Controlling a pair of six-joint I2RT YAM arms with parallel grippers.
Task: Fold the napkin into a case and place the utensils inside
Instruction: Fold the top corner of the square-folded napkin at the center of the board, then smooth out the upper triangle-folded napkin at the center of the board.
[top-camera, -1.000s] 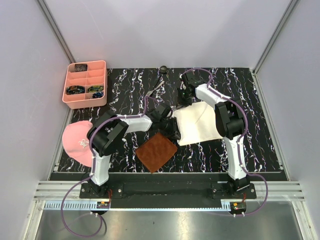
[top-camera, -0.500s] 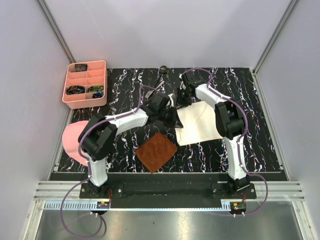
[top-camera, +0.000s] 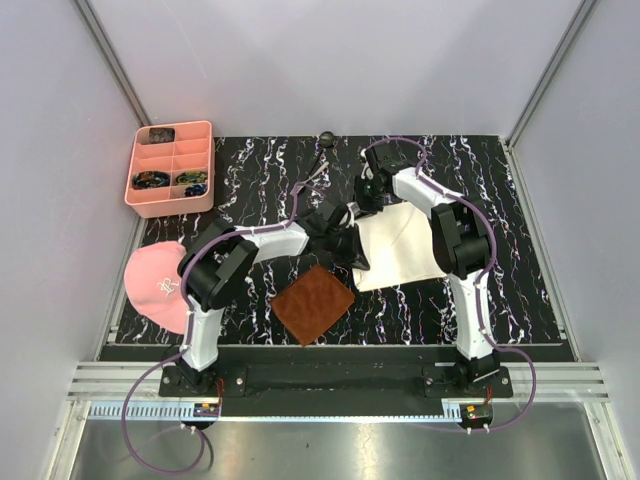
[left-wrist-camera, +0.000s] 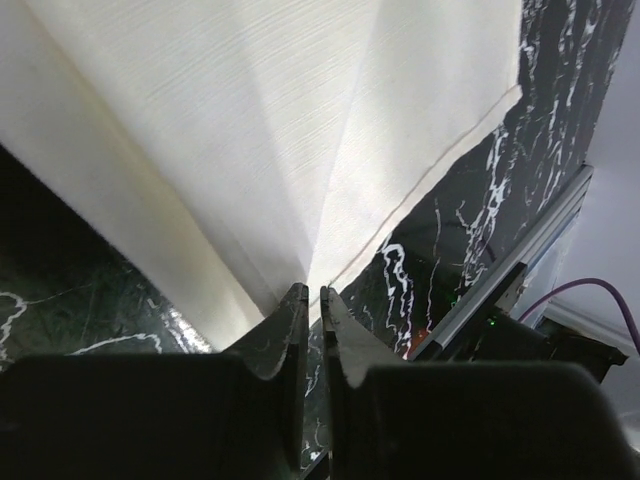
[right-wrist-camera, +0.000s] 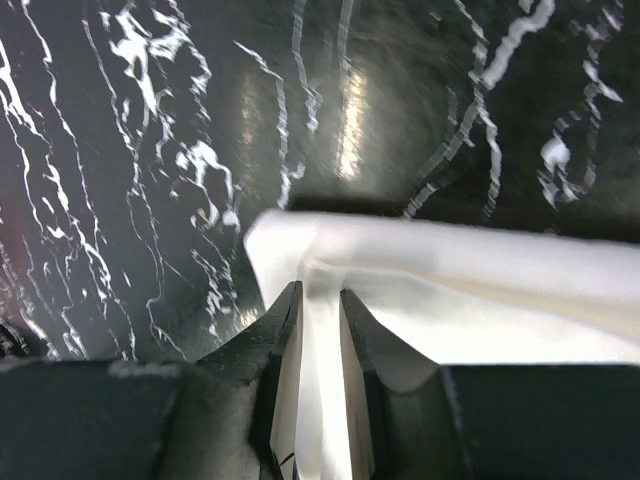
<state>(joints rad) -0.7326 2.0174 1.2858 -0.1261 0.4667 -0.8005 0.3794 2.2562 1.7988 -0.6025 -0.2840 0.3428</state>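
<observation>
Since half a second ago the left arm has drawn back toward the near edge of the table, so the left gripper now sits at the near-left corner of the napkin rather than farther up its left side; the right arm has hardly shifted. From the left wrist, the left gripper has its jaws pressed almost together, with the point of the cloth's corner running in between them, so it appears to be pinching the napkin there. The right gripper is at the far-left corner, and its wrist view shows the right gripper opening around a raised ridge of the napkin. The cloth lies right of centre on the table, just beyond the brown mat, still a broad sheet with a diagonal crease and only a partial fold. No narrow case has been formed yet, so most of the folding looks to be ahead. The spoon and fork lie toward the far edge, apart from the cloth and not yet picked up; placing them inside comes last.
</observation>
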